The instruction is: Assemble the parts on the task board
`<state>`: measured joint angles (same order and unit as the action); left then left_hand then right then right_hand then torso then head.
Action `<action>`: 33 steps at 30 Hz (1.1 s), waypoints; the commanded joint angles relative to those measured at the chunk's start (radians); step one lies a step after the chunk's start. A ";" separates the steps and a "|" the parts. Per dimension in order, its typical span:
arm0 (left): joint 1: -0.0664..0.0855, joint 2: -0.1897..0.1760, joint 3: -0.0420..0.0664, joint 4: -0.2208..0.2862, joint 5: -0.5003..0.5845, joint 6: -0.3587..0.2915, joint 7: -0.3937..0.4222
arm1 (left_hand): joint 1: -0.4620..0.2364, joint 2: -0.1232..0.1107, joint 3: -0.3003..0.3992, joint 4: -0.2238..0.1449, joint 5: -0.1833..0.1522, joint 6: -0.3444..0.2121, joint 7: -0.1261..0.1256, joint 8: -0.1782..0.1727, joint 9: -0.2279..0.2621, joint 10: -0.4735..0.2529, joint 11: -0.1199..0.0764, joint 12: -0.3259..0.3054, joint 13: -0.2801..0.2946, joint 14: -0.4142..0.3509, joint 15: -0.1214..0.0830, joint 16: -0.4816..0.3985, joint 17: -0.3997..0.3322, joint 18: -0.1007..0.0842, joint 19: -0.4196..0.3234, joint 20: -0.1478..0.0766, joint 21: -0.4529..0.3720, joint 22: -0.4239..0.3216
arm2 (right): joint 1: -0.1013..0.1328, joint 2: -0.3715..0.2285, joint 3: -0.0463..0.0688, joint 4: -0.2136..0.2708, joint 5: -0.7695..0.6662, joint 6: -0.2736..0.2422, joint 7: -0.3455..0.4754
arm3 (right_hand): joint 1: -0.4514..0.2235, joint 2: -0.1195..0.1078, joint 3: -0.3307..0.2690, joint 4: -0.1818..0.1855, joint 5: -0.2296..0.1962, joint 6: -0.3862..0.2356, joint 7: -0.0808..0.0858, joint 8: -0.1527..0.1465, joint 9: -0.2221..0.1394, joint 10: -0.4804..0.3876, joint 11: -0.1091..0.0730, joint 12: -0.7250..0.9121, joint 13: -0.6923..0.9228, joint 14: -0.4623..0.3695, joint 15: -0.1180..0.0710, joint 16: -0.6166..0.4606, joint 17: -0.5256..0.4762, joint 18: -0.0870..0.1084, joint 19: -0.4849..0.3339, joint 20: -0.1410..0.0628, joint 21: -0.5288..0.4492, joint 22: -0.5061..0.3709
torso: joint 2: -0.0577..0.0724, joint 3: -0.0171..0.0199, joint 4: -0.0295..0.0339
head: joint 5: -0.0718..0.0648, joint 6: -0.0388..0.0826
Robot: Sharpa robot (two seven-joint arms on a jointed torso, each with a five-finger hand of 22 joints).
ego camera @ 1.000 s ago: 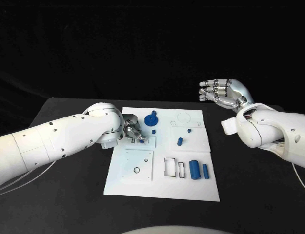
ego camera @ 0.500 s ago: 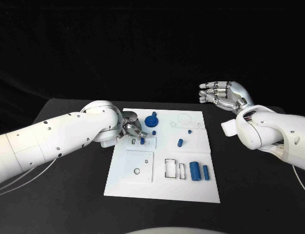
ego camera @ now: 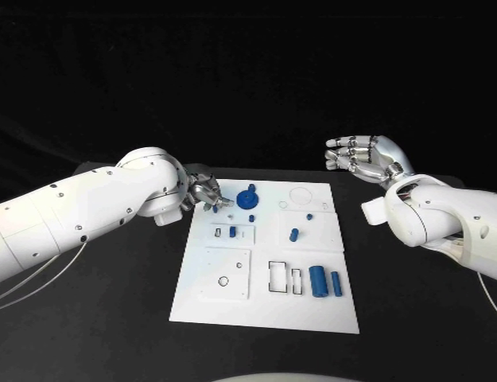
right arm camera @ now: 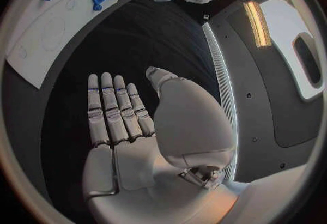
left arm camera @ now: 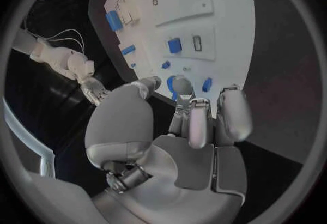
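The white task board (ego camera: 271,306) lies mid-table. At its far end stands a round blue part (ego camera: 248,197); a small blue block (ego camera: 232,231) sits in a slot below it, beside an empty slot. More small blue parts (ego camera: 293,234) lie in the middle, and two blue cylinders (ego camera: 325,280) lie near the front right. My left hand (ego camera: 203,192) hovers at the board's far left corner, fingers apart, holding nothing; the left wrist view shows its fingers (left arm camera: 198,120) above the round part (left arm camera: 179,83). My right hand (ego camera: 363,155) hangs open beyond the far right corner, palm bare (right arm camera: 129,126).
A raised white square plate (ego camera: 225,272) with small holes lies on the board's front left. Rectangular cut-outs (ego camera: 278,273) are left of the cylinders. Black table (ego camera: 110,318) surrounds the board on both sides.
My left hand has drawn back from the small blue block toward the board's far left corner, leaving the block uncovered in its slot. The right hand has hardly moved.
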<state>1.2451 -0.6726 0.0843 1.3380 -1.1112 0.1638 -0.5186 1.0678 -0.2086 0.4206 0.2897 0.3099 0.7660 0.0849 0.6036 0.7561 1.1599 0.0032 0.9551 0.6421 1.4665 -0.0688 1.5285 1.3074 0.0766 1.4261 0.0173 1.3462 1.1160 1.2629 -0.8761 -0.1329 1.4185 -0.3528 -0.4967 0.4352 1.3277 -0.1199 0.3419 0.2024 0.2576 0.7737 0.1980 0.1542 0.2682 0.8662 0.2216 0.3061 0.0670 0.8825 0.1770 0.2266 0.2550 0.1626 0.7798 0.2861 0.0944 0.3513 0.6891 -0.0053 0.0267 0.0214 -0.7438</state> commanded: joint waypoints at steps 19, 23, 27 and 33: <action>0.024 0.060 -0.006 -0.172 -0.011 0.006 0.029 | 0.026 0.005 -0.040 0.004 0.000 -0.009 0.027 -0.035 -0.064 -0.033 0.028 -0.013 -0.038 0.076 0.030 -0.003 0.154 0.009 -0.004 0.036 -0.002 -0.001 | -0.001 0.006 0.000 -0.002 -0.002 0.018 0.007 | -0.009 0.002 -0.003 -0.003 -0.005 -0.003 0.085 -0.003 -0.001 -0.004 -0.001 0.006 -0.001 0.001 0.004 -0.005 -0.001 0.010 -0.008 -0.002 -0.008 -0.003 | 0.003 -0.0011 -0.0038 | 0.006 -0.005; 0.024 0.079 -0.012 -0.205 -0.032 0.033 0.025 | 0.017 0.006 -0.048 0.004 -0.004 -0.005 0.026 -0.031 -0.067 -0.034 0.027 -0.012 -0.040 0.075 0.029 -0.004 0.153 0.010 -0.005 0.036 -0.003 -0.002 | -0.001 0.007 0.000 -0.003 -0.002 0.018 0.006 | -0.009 0.002 -0.003 -0.003 -0.005 -0.003 0.085 -0.003 -0.001 -0.004 -0.001 0.006 -0.001 0.001 0.004 -0.005 -0.001 0.010 -0.008 -0.002 -0.008 -0.003 | 0.004 -0.0015 -0.0040 | 0.005 -0.006; 0.024 0.095 -0.020 -0.235 -0.042 0.071 0.020 | 0.009 0.008 -0.057 0.004 -0.008 0.001 0.023 -0.025 -0.070 -0.034 0.025 -0.011 -0.043 0.075 0.028 -0.004 0.153 0.010 -0.005 0.036 -0.002 0.000 | -0.001 0.008 0.000 -0.003 -0.002 0.018 0.006 | -0.009 0.002 -0.003 -0.003 -0.005 -0.003 0.085 -0.003 -0.001 -0.004 -0.001 0.006 -0.001 0.001 0.004 -0.005 -0.001 0.010 -0.008 -0.002 -0.008 -0.003 | 0.005 -0.0005 -0.0044 | 0.005 -0.006; 0.024 0.108 -0.026 -0.258 -0.048 0.103 0.014 | 0.002 0.011 -0.064 0.004 -0.012 0.008 0.020 -0.019 -0.072 -0.031 0.022 -0.007 -0.044 0.077 0.026 -0.002 0.158 0.009 -0.002 0.035 0.002 0.007 | -0.001 0.008 0.000 -0.003 -0.002 0.018 0.006 | -0.010 0.003 -0.003 -0.004 -0.005 -0.001 0.085 -0.002 -0.001 -0.003 -0.002 0.007 0.000 0.002 0.003 -0.004 -0.002 0.011 -0.008 -0.002 -0.009 -0.004 | 0.004 -0.0006 -0.0028 | 0.005 -0.010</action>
<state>1.2680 -0.5682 0.0582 1.0827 -1.1401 0.2115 -0.5022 1.0762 -0.1973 0.3614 0.2937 0.3017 0.7674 0.1034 0.5810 0.6850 1.1329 0.0287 0.9439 0.5993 1.4632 -0.0444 1.5286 1.3073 0.0766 1.4243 0.0486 1.3447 1.1241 1.2625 -0.8690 -0.1329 1.4149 -0.3517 -0.4950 0.4344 1.3279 -0.1199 0.3422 0.2027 0.2576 0.7737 0.1980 0.1543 0.2685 0.8664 0.2215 0.3101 0.0672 0.8825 0.1769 0.2266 0.2544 0.1626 0.7799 0.2861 0.0907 0.3478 0.6933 -0.0058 0.0230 0.0257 -0.7517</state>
